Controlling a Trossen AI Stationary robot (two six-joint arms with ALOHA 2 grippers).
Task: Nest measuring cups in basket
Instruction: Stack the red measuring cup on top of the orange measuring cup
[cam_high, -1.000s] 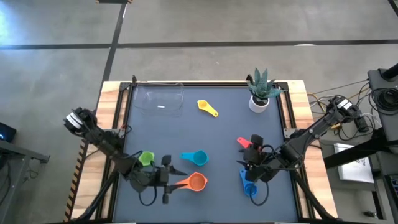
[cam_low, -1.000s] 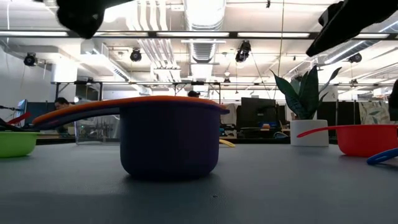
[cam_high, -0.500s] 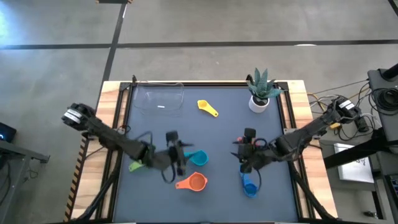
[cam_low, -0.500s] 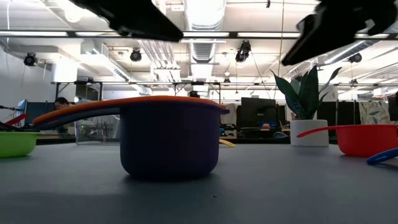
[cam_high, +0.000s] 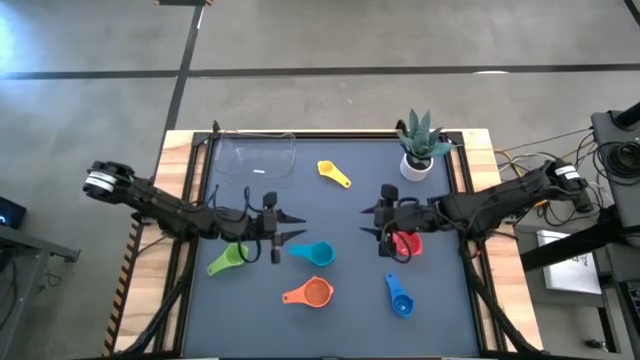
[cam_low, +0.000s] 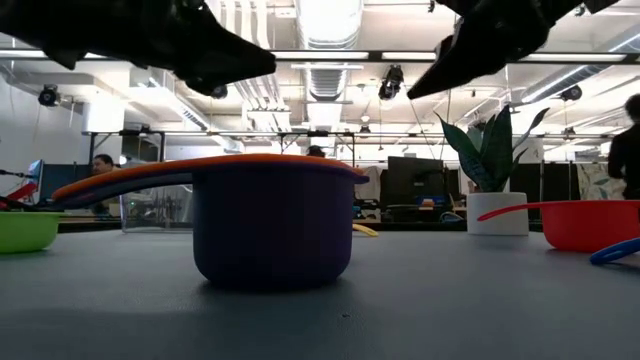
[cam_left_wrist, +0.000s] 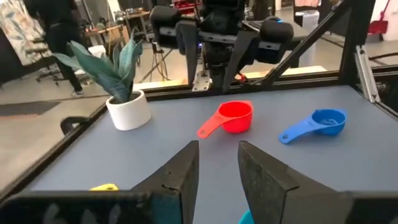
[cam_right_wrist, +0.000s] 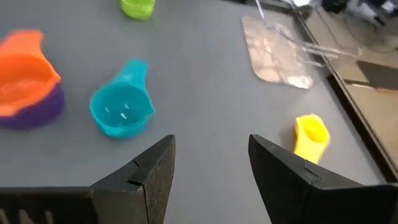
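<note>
High view: a light, stiff turquoise plastic cup (cam_high: 316, 254), beside the empty, parted left gripper (cam_high: 279, 233), is best gripped by its flat handle.

Dark table (cam_high: 350, 310) with scattered measuring cups (cam_high: 313, 253), basket (cam_high: 258, 158), potted plant (cam_high: 420, 145)

White pot (cam_high: 416, 166) with spiky green plant (cam_high: 420, 135) at table's far right corner. Dark grey table mat (cam_high: 350, 215), wooden table edge (cam_high: 178, 190). Person (cam_left_wrist: 57, 31) standing in room beyond table.
</note>
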